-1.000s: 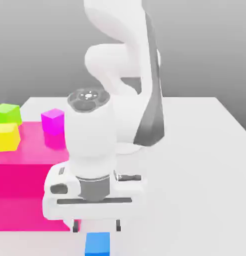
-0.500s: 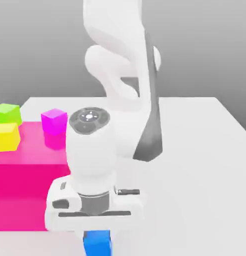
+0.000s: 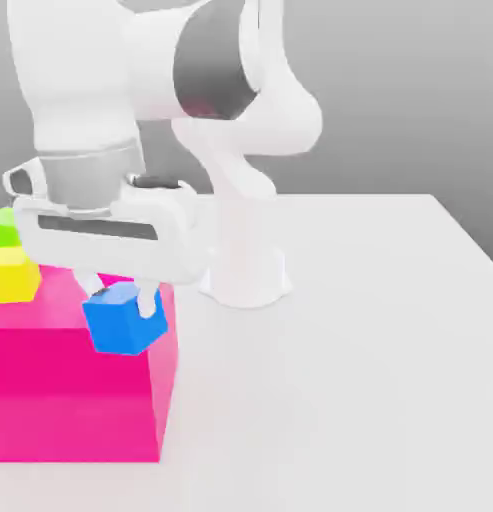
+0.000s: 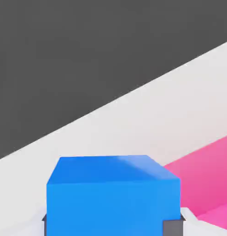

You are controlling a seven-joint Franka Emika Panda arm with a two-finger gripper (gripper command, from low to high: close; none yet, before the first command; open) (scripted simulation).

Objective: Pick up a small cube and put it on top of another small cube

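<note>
Two cubes, yellow [image 3: 12,276] and green [image 3: 4,228], are cut off.

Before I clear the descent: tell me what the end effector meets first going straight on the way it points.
Probably the big pink block, its top or near edge, met by the blue cube that the end effector grips; depth is unclear.
</note>
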